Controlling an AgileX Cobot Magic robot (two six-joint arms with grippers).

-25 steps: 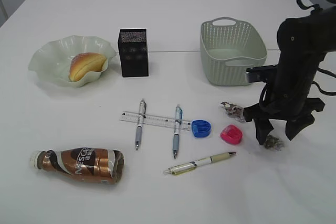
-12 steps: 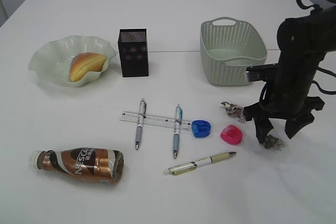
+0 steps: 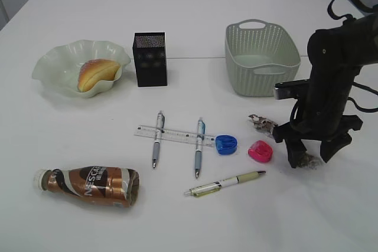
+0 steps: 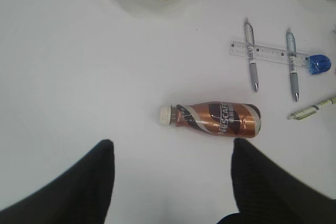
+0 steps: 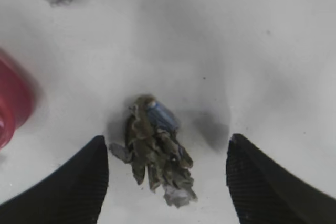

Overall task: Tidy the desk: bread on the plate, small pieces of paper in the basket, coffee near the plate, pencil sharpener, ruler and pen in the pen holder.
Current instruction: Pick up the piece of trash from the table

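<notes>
Descent of my right gripper (image 3: 309, 159) has brought it lower than a moment ago, jaws released, now straddling the crumpled paper scrap (image 5: 156, 152) on the counter (image 3: 248, 222). I judge the grasp is next. The basket (image 3: 260, 57) is unchanged. My left gripper (image 4: 170, 182) hangs released above the coffee bottle (image 4: 210, 120).

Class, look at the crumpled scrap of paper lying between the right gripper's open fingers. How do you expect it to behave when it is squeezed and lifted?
The crumpled paper scrap looks loosely wadded, so it would probably compress rather than resist. It appears thin and ragged, so likely very light. Loose flaps at its edge might snag or tear, and it seems unlikely to roll.
</notes>
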